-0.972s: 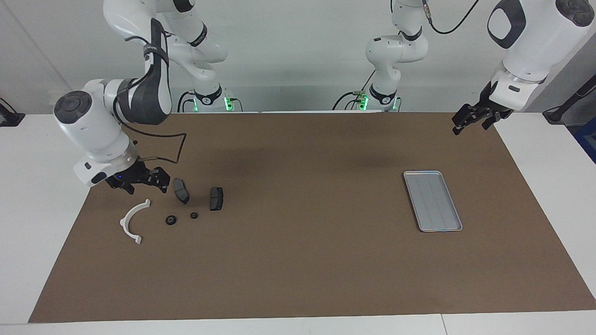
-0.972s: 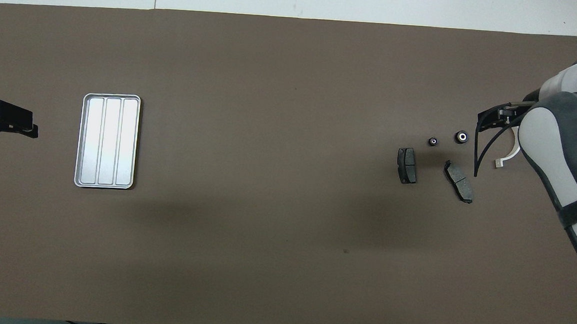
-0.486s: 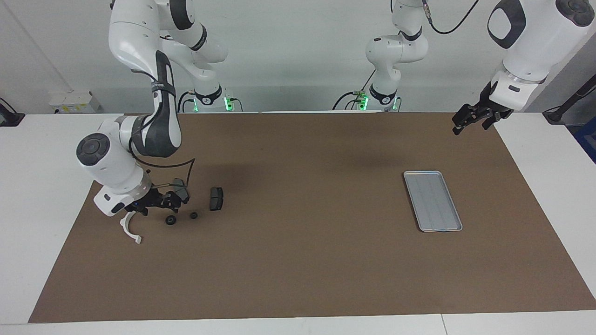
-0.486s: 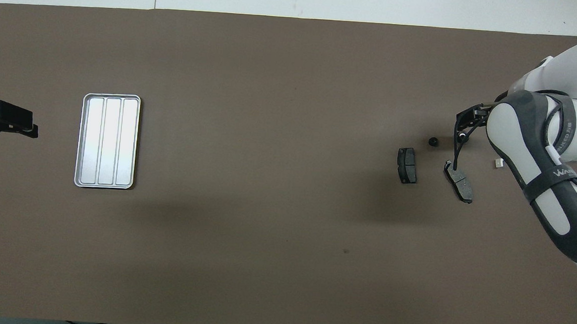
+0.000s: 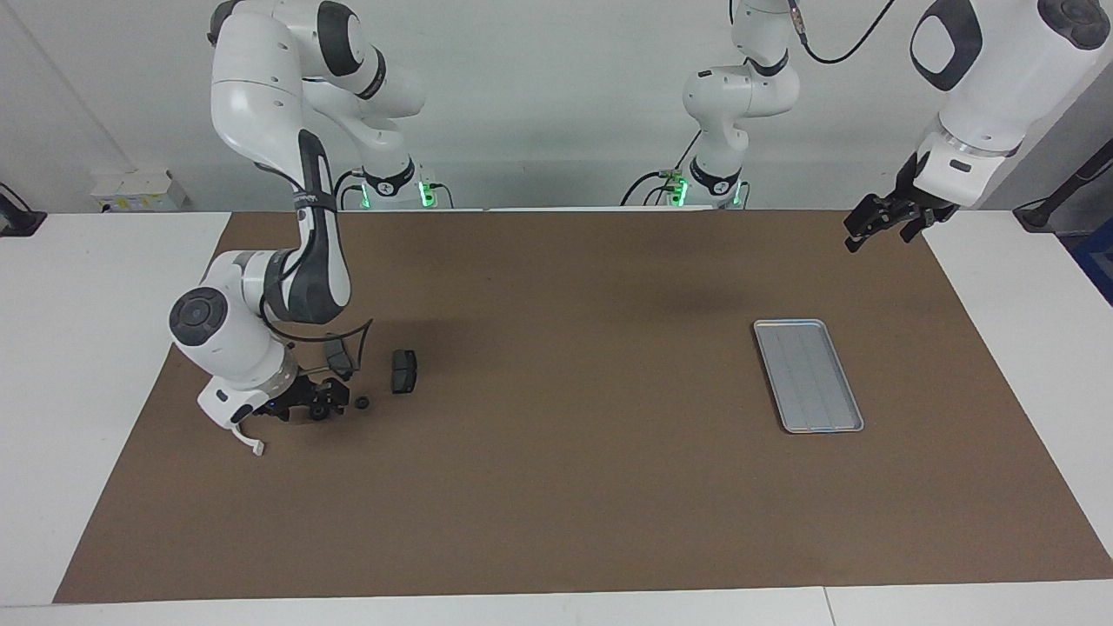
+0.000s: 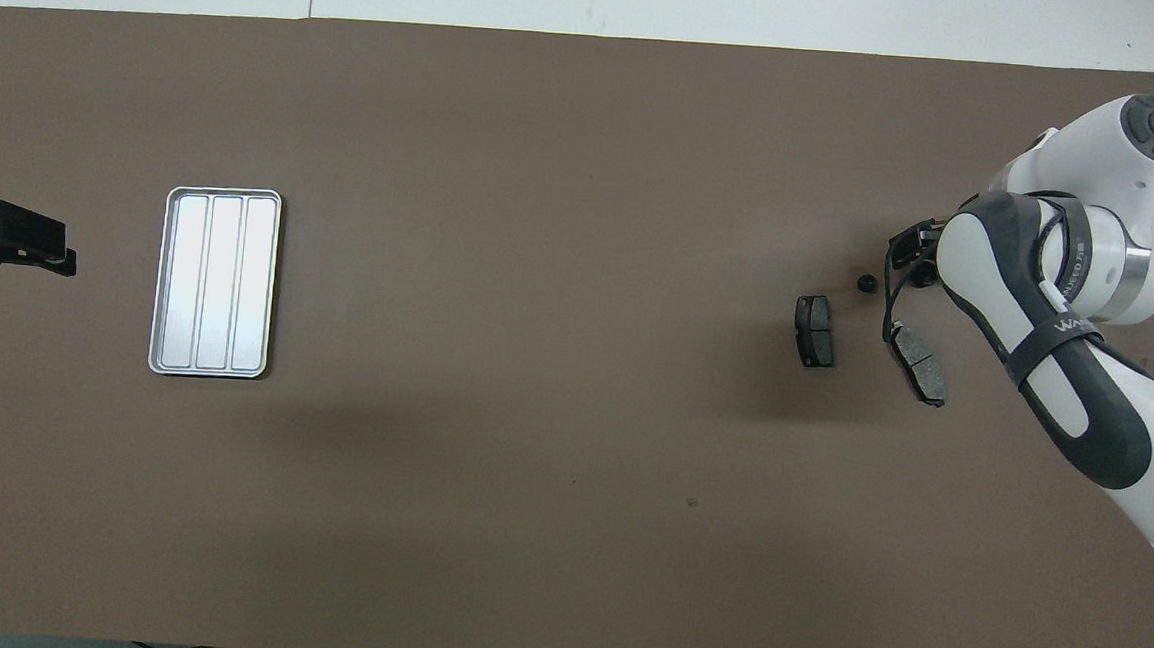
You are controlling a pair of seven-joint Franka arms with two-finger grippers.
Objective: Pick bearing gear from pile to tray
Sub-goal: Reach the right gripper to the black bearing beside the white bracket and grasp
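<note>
Low over the pile (image 5: 365,382), right tool (image 5: 313,405), grip unclear; left tool (image 5: 885,223) raised, spread.

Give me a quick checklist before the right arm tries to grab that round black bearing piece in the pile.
1. Right gripper down at the larger round black bearing piece: ok.
2. Fingers closed on the piece: cannot tell.
3. Smaller round black piece apart from the gripper: ok.
4. Two dark grey brake pads clear of the gripper: ok for the one pointed at; the other sits close, cannot tell.
5. Flat silver-grey metal tray holds nothing: ok.
6. Left gripper waits raised, away from the tray: ok.
</note>
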